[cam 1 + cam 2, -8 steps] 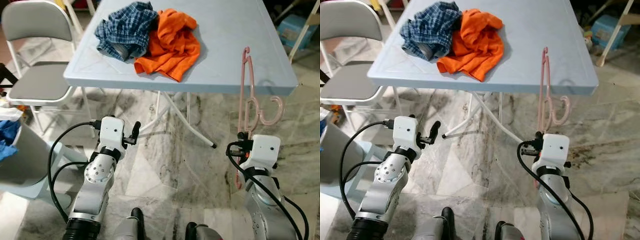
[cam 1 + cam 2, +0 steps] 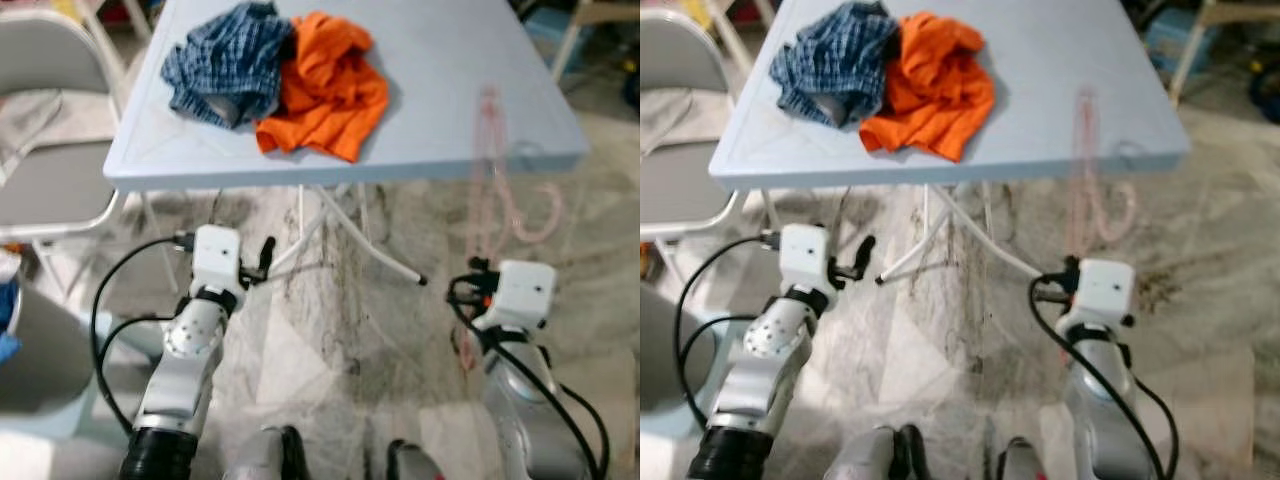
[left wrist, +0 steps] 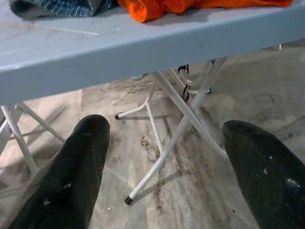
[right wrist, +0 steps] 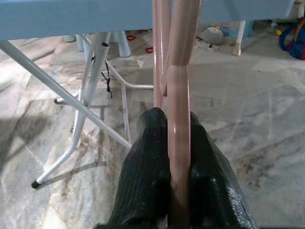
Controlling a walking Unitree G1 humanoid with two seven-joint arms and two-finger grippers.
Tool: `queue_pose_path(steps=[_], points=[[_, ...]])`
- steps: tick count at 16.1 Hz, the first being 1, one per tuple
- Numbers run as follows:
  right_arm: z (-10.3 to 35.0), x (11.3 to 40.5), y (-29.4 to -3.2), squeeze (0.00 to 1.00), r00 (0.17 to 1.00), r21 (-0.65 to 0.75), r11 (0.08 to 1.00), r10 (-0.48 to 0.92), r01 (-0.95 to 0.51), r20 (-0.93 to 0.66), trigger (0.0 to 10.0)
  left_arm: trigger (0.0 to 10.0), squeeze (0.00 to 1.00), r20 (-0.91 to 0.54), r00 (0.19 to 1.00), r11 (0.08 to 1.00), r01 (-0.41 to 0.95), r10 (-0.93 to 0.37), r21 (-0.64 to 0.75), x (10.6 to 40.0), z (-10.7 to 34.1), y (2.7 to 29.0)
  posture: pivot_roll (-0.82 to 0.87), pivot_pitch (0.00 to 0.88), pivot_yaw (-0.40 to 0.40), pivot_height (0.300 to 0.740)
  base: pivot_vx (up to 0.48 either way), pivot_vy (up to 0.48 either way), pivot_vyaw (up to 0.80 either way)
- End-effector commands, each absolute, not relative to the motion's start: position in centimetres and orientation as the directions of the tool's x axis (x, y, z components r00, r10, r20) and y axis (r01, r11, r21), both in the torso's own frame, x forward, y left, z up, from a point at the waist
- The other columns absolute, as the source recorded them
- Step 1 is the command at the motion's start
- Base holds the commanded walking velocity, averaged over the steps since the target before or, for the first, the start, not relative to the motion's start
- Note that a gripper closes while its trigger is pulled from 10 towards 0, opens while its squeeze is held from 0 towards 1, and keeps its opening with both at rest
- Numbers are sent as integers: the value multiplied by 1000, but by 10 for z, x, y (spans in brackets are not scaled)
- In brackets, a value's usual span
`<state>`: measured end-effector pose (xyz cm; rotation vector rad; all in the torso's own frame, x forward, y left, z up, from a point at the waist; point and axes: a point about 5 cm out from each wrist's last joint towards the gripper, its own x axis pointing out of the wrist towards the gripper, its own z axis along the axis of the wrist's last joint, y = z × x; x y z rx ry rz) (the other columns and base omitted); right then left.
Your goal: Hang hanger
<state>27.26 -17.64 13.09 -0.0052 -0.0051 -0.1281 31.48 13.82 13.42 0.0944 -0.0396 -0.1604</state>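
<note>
A pink plastic hanger stands upright in front of the table's right side, blurred in the eye views. My right gripper is shut on the hanger's lower bar, black fingers pressed on both sides. The right wrist's white housing sits just below the hanger. My left gripper is open and holds nothing, raised low in front of the table's left front; its fingers point toward the table legs.
A light blue folding table carries a plaid blue garment and an orange garment. White crossed legs stand beneath it. A grey folding chair is at the left. Marble floor lies below.
The whole picture has shifted and blurred, so the camera has moved. Both grippers keep their states; the hanger stays in the right gripper.
</note>
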Motion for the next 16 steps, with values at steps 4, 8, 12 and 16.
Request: queue_pose_path(steps=[4,8,12,16], points=[[129,269,-181,0,988,-4,988,-153,153,-5,10000,10000,0,2,984,980,176,-177,90,313,129,137,37,259,71,740,0,337,-800],[130,269,-180,0,987,-2,987,-158,158,-2,10000,10000,0,0,983,979,181,-182,92,314,129,136,39,259,77,740,0,361,-800],[130,269,-181,0,985,0,985,-170,170,3,10000,10000,0,-5,982,978,187,-187,95,314,129,136,38,261,81,740,0,416,-800],[131,269,-183,0,981,-2,981,-195,195,8,10000,10000,0,-9,982,977,190,-190,101,316,129,135,36,261,82,740,0,419,-800]])
